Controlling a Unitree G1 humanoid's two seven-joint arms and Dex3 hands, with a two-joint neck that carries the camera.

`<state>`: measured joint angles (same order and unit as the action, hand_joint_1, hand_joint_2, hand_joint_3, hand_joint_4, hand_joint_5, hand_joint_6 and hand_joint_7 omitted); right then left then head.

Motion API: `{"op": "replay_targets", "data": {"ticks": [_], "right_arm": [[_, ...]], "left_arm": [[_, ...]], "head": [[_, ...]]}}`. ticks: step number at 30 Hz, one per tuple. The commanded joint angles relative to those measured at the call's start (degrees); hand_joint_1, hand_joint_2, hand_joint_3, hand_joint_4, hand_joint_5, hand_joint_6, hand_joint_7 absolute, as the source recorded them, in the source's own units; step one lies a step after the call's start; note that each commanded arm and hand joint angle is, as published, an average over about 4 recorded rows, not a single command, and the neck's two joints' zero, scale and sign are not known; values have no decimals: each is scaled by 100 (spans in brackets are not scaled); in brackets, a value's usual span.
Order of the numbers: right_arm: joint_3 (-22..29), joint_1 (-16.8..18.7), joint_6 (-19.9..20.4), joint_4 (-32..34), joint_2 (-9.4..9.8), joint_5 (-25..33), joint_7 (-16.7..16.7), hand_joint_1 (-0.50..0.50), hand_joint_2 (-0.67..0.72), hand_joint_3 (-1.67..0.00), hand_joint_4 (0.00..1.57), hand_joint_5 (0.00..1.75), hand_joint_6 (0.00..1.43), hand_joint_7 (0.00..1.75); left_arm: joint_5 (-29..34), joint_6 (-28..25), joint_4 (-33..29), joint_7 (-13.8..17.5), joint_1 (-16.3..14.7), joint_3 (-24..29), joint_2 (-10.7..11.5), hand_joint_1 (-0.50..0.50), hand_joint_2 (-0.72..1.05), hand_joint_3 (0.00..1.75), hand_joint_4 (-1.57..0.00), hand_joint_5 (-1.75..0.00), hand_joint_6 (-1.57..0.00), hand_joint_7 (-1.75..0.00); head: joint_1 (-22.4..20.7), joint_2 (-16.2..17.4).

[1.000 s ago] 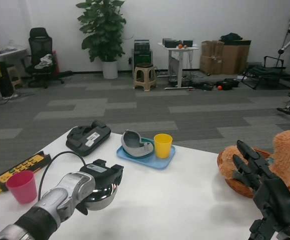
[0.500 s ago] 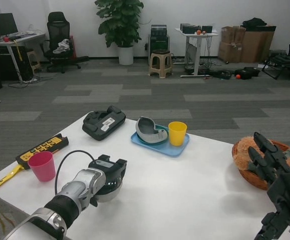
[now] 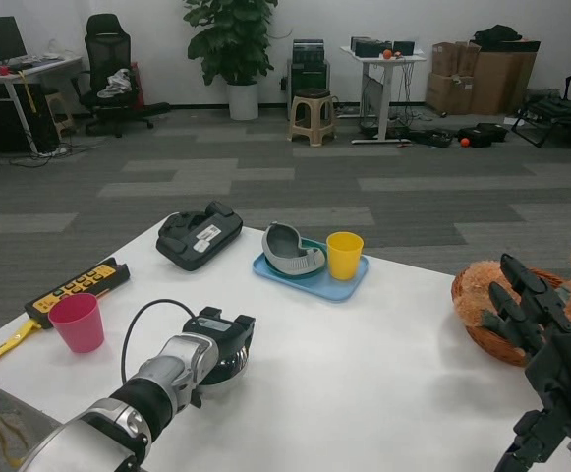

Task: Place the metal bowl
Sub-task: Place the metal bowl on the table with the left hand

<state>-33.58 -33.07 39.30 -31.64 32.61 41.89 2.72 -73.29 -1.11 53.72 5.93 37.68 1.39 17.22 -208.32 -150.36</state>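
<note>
Metal bowl sits low over the white counter toward its left edge, gripped from above by the left hand, whose black fingers wrap its rim (whether the bowl touches the surface cannot be told). The right hand hovers near the right edge, fingers spread and holding nothing, just beside a wicker basket of plush toys. Toward the far edge a blue tray carries a yellow cup; a pink cup stands at the left edge.
</note>
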Motion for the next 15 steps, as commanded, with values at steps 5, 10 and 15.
{"op": "replay_targets", "data": {"ticks": [5, 10, 15], "right_arm": [[-17, 0, 16, -9, 0, 32, 1, -8, 72, 0, 0, 0, 0, 7], [-12, 11, 16, 17, 9, 39, 1, -8, 72, 0, 0, 0, 0, 7], [-10, 11, 16, 17, 7, 41, 1, -8, 72, 0, 0, 0, 0, 7]], "left_arm": [[70, -16, 38, -8, 62, 120, -14, -50, 105, 175, 0, -175, 0, -82], [210, 59, 73, -13, 37, 120, -43, -50, 105, 153, 0, -172, 0, -68], [349, 89, 152, 5, 18, 114, -71, -50, 105, 105, 0, -149, 0, -59]], "head": [[-28, 35], [-82, 49], [-165, 31]]}}
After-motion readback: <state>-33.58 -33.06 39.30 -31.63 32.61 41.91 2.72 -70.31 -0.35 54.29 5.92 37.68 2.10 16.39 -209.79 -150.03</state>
